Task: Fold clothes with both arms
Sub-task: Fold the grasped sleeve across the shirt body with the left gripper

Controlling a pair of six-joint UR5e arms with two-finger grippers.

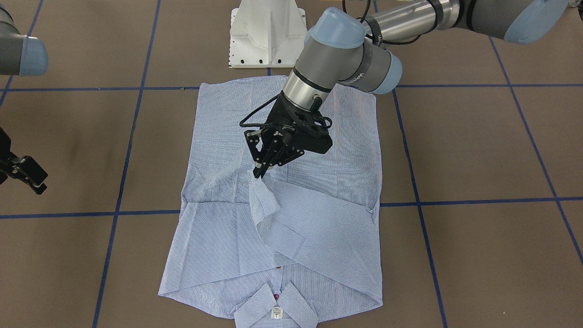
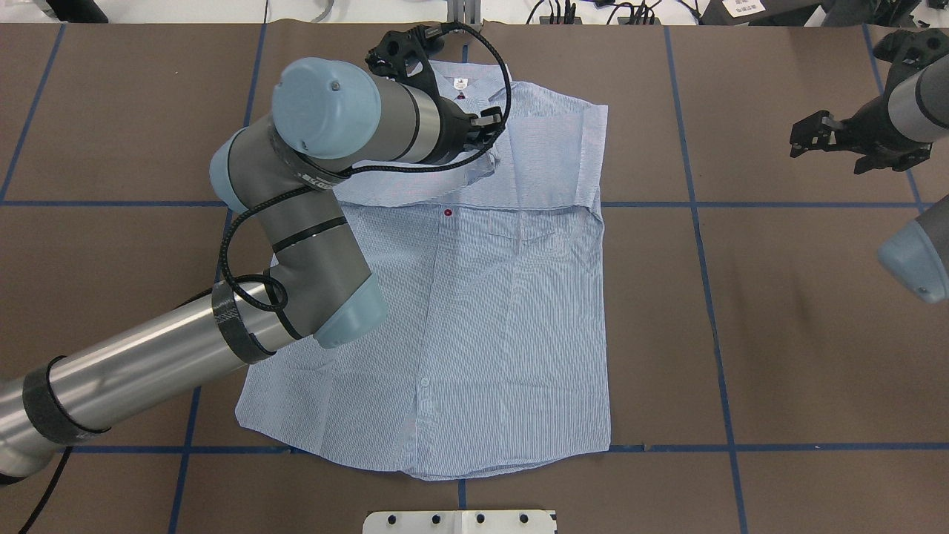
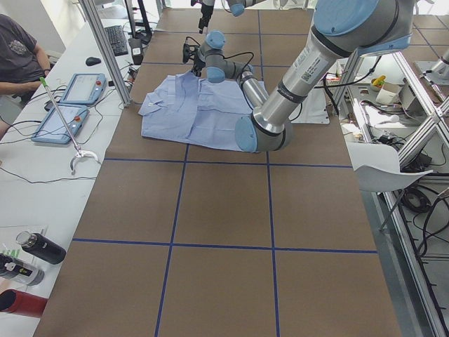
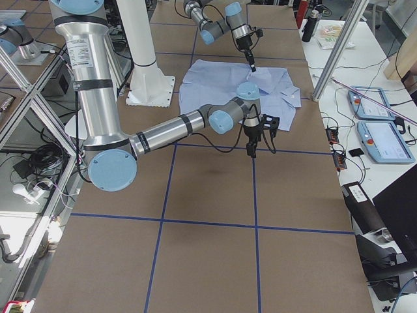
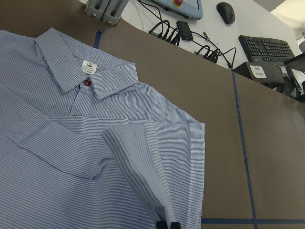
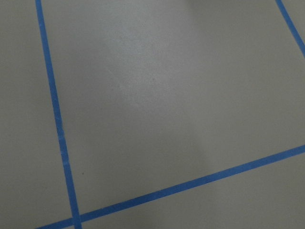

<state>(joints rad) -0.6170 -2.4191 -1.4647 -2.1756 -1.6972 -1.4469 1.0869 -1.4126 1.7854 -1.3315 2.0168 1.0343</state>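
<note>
No legible text anywhere; tiny illegible print on the white neck label point(image 5: 88, 67) of the shirt point(image 5: 62, 186).

Far arm point(image 4: 212, 29) (the left) hangs over the shirt point(image 4: 208, 85).

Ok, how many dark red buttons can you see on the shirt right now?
2. The collar button sits just below the neck label; the placket button shows on the robot's side of the folded sleeve. More may hide under that fold.

silver-grey tubular arms point(image 2: 133, 371), pale blue joint caps point(image 2: 326, 96), black cables point(image 2: 222, 256), black hands point(image 1: 260, 172)
</note>
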